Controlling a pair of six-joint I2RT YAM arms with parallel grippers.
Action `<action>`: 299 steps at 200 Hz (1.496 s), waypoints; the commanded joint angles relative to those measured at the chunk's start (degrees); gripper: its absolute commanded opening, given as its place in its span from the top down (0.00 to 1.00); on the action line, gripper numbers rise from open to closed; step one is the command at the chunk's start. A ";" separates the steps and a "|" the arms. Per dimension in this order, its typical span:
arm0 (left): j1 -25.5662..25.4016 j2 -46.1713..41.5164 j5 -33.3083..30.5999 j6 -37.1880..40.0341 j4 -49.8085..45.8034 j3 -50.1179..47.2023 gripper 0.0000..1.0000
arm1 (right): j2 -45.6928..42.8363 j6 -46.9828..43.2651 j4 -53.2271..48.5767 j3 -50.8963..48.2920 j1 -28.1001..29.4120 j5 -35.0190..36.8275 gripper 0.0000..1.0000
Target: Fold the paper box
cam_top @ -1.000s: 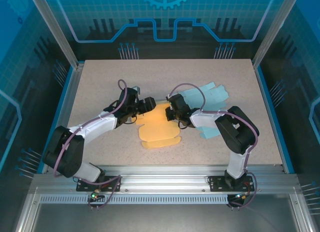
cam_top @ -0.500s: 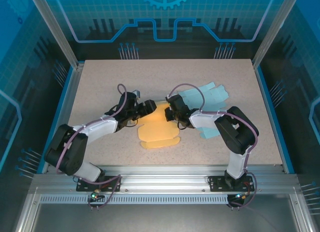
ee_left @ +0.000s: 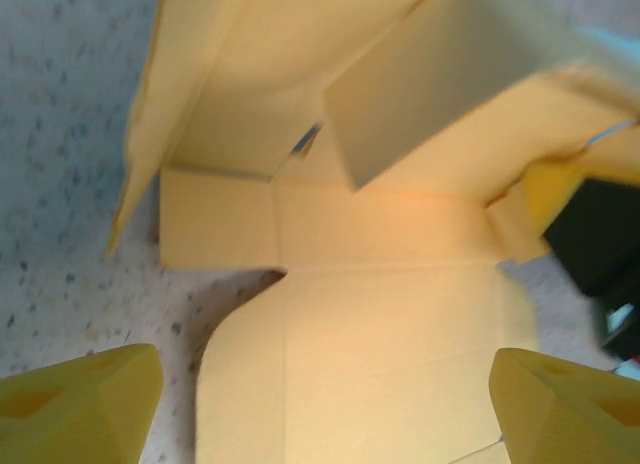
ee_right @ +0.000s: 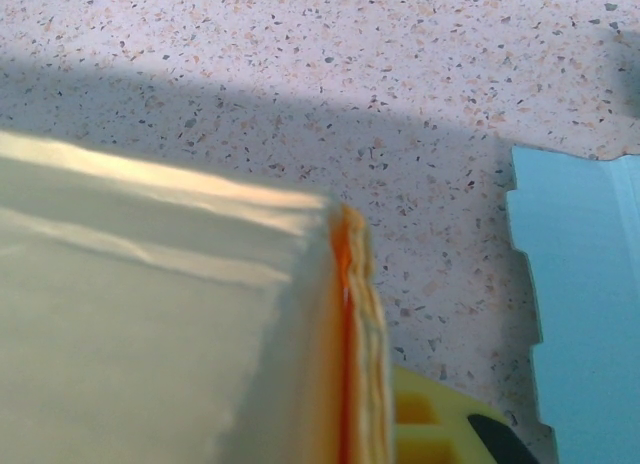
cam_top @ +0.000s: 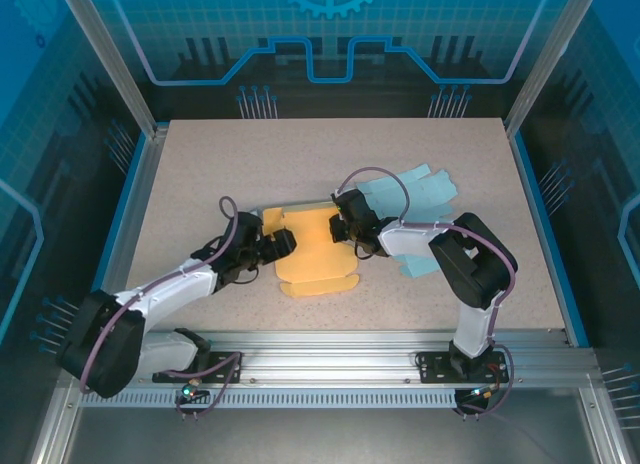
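The box [cam_top: 313,254] sat mid desk [cam_top: 200,164], perhaps half folded, far walls raised and near flap flat; the right pincer [cam_top: 340,224] pinched its far-right wall, the left pincer [cam_top: 287,244] gaped wide, empty, at its left edge.

Your right wrist view blurs the yellow cardboard box [ee_right: 350,314], its panel cut by the left and bottom edges; from above, the right arm [cam_top: 470,259] hides part of the light blue paper sheet [cam_top: 422,192].
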 commanded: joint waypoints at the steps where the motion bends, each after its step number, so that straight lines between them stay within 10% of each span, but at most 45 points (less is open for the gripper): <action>1: -1.42 2.38 -1.58 -0.92 1.12 -0.66 0.13 | -1.62 0.89 0.21 0.62 1.04 0.54 0.97; 220: -5.08 14.68 -13.65 8.64 25.40 1.82 0.07 | -0.66 0.58 1.91 -0.28 2.49 0.87 0.97; 299: -6.23 18.22 -9.29 8.40 29.03 2.50 0.14 | -0.17 0.80 1.55 -0.04 2.59 0.64 0.97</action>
